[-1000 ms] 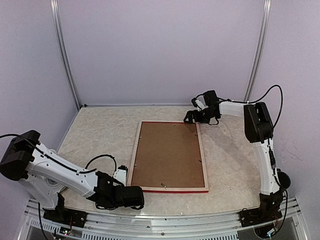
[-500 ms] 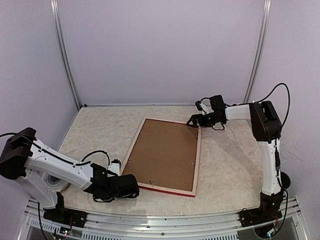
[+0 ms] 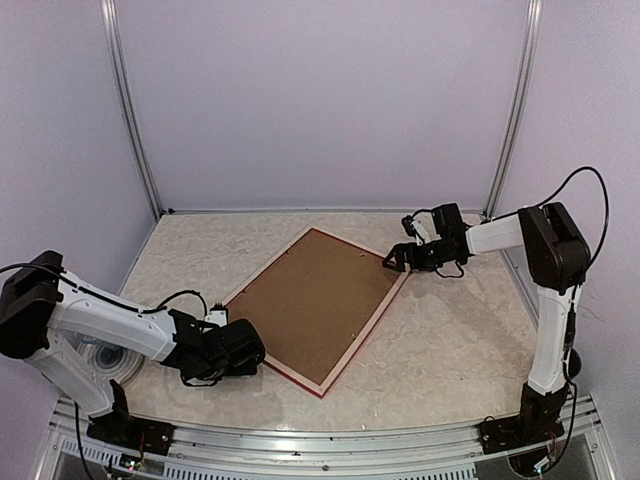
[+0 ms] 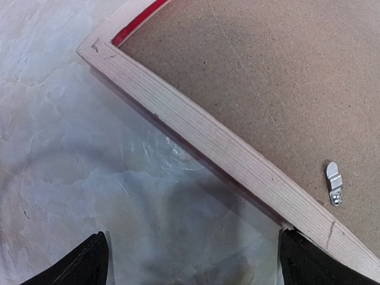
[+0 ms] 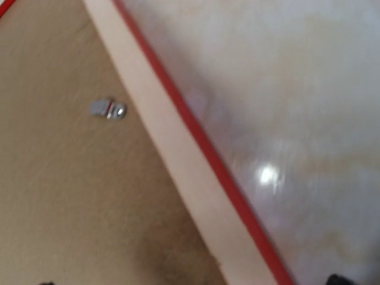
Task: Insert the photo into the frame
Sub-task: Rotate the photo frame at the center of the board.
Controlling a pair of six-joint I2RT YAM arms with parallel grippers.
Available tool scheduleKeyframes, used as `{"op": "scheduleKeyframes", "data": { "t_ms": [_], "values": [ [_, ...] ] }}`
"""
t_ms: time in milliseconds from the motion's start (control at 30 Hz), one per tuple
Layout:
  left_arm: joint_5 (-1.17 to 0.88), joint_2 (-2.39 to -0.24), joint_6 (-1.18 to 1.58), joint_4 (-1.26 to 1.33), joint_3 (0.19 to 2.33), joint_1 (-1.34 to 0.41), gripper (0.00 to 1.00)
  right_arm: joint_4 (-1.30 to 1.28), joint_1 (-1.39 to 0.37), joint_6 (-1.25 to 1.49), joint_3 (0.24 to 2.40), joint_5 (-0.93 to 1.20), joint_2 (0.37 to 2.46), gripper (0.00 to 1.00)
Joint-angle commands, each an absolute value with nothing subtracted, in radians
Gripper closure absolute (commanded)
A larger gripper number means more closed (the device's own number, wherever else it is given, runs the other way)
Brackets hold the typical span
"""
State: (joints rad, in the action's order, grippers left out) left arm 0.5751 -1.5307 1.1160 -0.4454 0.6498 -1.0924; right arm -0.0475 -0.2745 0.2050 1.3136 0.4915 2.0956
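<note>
Swung clockwise since a second back, frame (image 4: pixel 208 139) lying diagonal on table (image 3: pixel 450 330), back up, brown backing panel (image 4: pixel 267 77) inside | left arm stretched low, left gripper (image 3: pixel 252 350) gaping wide, pale rail slanting past ahead of its jaws | right arm reaching inward, right gripper (image 3: pixel 393 262) spread wide over far-right rail, gripping nothing
</note>
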Motion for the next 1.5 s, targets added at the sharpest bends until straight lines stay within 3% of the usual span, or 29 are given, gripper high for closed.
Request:
{"op": "scheduleKeyframes", "data": {
  "t_ms": [0, 233, 900, 1200, 1467],
  "values": [
    [0.543, -1.51, 1.068, -0.395, 0.61, -1.047, 0.01, -0.055, -0.282, 0.26, 1.197, 0.507, 2.036, 0.01],
    [0.517, -1.462, 1.038, -0.359, 0.566, -0.985, 0.01, 0.064, -0.286, 0.315, 1.01, 0.535, 1.895, 0.01],
    [0.499, -1.43, 0.957, -0.329, 0.548, -0.859, 0.01, 0.085, -0.361, 0.379, 0.66, 0.381, 1.514, 0.01],
    [0.491, -1.287, 0.942, -0.357, 0.511, -0.777, 0.01, 0.039, -0.36, 0.371, 0.759, 0.254, 1.511, 0.01],
    [0.468, -1.276, 0.898, -0.325, 0.504, -0.722, 0.01, 0.018, -0.327, 0.345, 0.978, 0.3, 1.725, 0.01]
  ]
}}
